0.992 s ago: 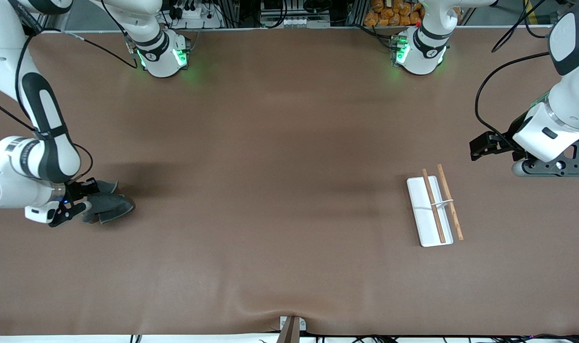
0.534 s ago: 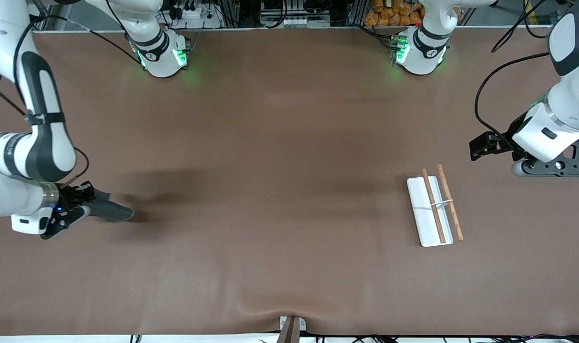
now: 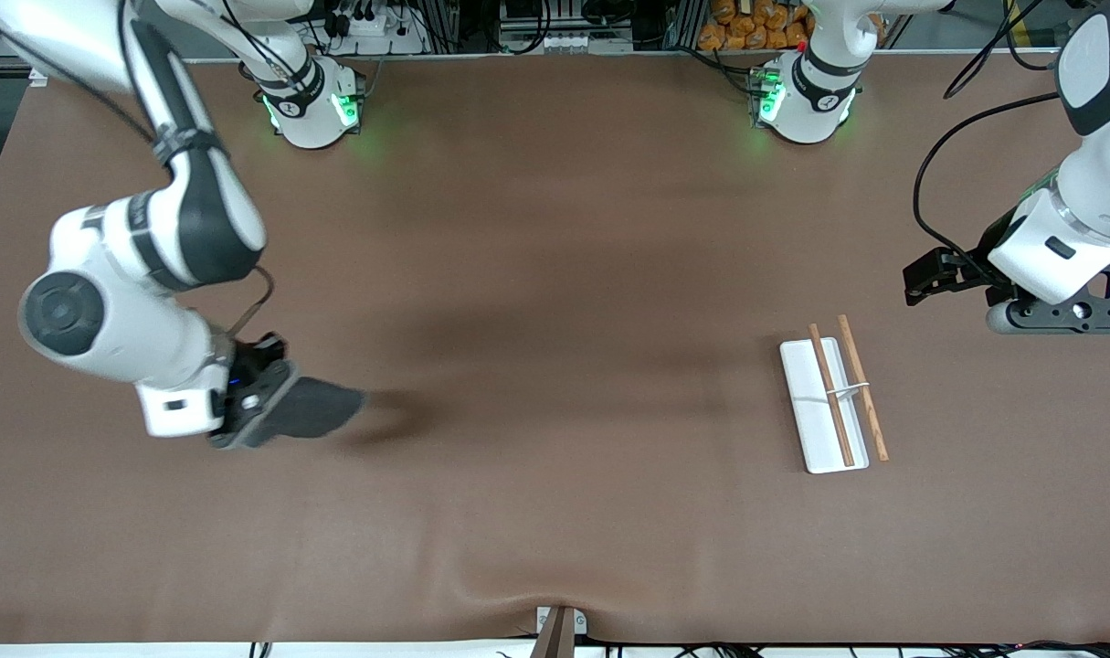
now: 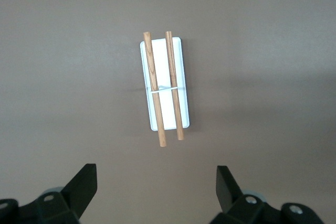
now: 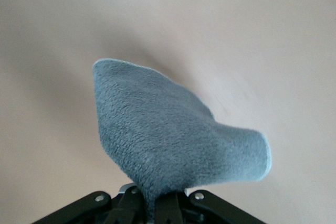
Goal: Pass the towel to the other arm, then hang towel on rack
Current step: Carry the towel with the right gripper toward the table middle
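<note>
The dark grey towel (image 3: 315, 408) hangs clear of the table, pinched at one end by my right gripper (image 3: 255, 404), which is shut on it toward the right arm's end of the table. In the right wrist view the towel (image 5: 173, 140) bunches out from between the closed fingers of the right gripper (image 5: 156, 204). The rack (image 3: 815, 416), a white tray with two brown rods (image 3: 833, 393), lies flat toward the left arm's end. My left gripper (image 3: 1062, 318) hovers beside the rack, open and empty. The left wrist view looks down on the rack (image 4: 164, 109), with the left gripper (image 4: 156, 183) spread wide.
The two arm bases (image 3: 312, 105) (image 3: 806, 100) with green lights stand along the table's edge farthest from the front camera. A small metal bracket (image 3: 559, 626) sits at the edge nearest to it. Brown table cover (image 3: 555, 320) lies between towel and rack.
My right arm has lifted the towel off the table and swung it toward the middle of the table. The left arm has barely moved.
</note>
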